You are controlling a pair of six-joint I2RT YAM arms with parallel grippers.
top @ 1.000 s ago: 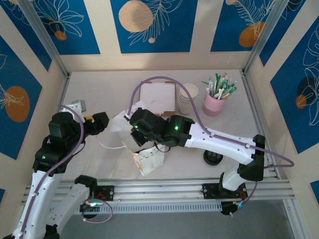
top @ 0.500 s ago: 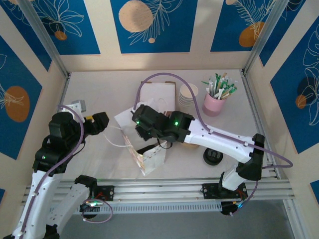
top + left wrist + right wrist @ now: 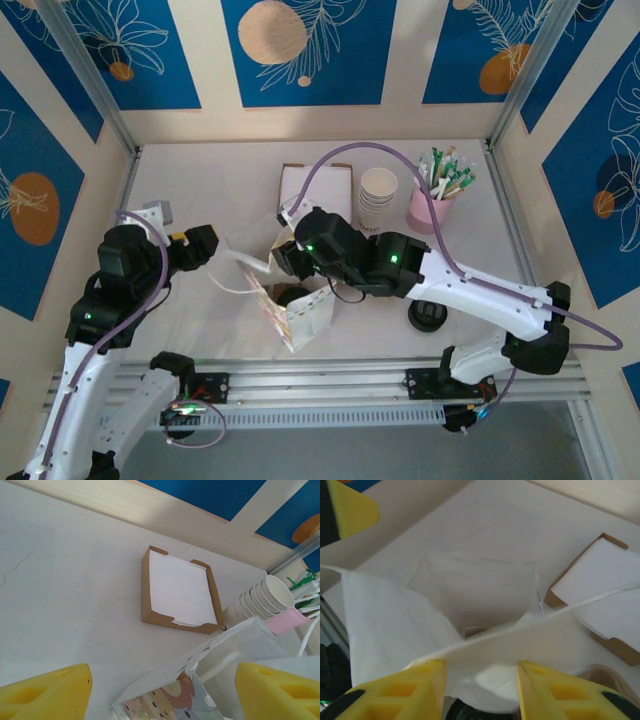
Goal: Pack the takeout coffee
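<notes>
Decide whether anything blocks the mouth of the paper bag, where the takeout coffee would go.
Yes. The right gripper hangs directly over the mouth of the paper bag, its fingers apart with the bag's white top edge between them. A dark round shape lies inside the mouth; whether it is the cup cannot be told.
</notes>
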